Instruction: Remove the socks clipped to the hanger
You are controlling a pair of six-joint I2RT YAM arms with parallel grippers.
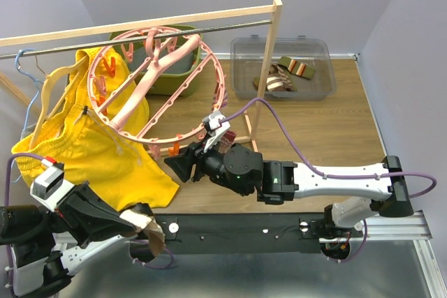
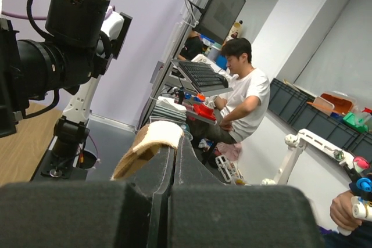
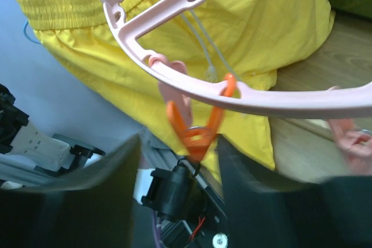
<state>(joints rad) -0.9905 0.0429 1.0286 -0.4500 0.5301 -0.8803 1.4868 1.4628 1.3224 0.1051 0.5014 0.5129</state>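
Count: 1 pink ring hanger (image 1: 136, 99), 1 tan sock (image 1: 152, 234) held by the left arm, and at least 2 more socks (image 1: 288, 73) piled in 1 clear bin (image 1: 241, 68) at the far right of the tabletop (image 1: 328, 130). The pile overlaps, so the exact count is unclear. The hanger hangs tilted from the rod (image 1: 70, 46), partly in front of 1 pair of yellow shorts (image 1: 98, 151). The left end effector (image 1: 140, 220) is high at the near left edge, clamped tight on the tan sock, which sticks out past the tips. The left wrist view agrees: its fingers (image 2: 192, 161) are pressed together with fabric between them. The right end effector (image 1: 180, 165) is at the ring's lower rim, moderately wide and holding nothing. 1 orange clip (image 3: 195, 129) hangs off the rim between its 2 fingers (image 3: 110, 184); can't tell whether either finger touches the clip.
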